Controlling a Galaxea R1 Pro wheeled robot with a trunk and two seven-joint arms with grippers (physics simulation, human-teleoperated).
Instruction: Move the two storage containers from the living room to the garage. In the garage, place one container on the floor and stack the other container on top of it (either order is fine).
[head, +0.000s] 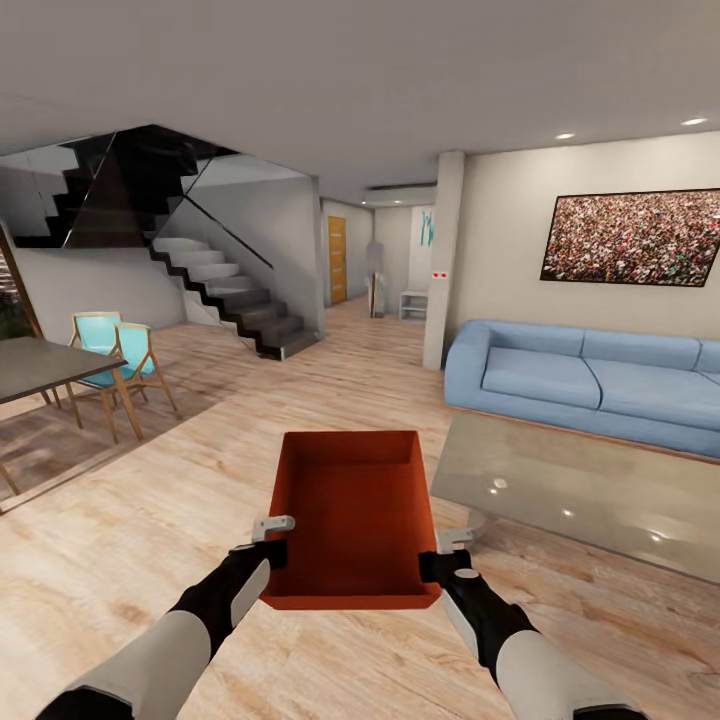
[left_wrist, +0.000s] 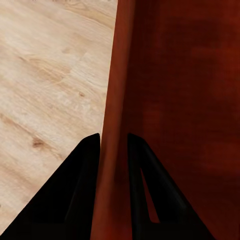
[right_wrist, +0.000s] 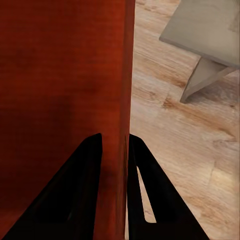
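- Storage container (head: 352, 515), orange-red, open top, is held up in front of the trunk over the light wood floor (head: 150, 520). It is clear of the floor and carried between both arms.
- Left gripper (head: 272, 540) pinches the container's left wall near its near corner. In the left wrist view its fingers (left_wrist: 82, 170) straddle the wall (left_wrist: 112, 100), one outside and one inside.
- Right gripper (head: 440, 555) pinches the right wall the same way; the right wrist view shows the fingers (right_wrist: 90, 170) closed on the rim edge (right_wrist: 127, 75).
- Long axis of the container runs straight away from the robot. The grips sit at the near end, so the far end overhangs forward. Both arms are equally near; neither leads.
- Setting: living room, with the blue sofa (head: 590, 385) right, the glass table (head: 590, 490) just beside the container's right side, stairs (head: 230, 290) and chairs (head: 120, 365) left, and a hallway (head: 370, 290) ahead.
- Judgement: transport phase, one container in hand and the garage not reached. The bin's right edge should stay apart from the table when turning.
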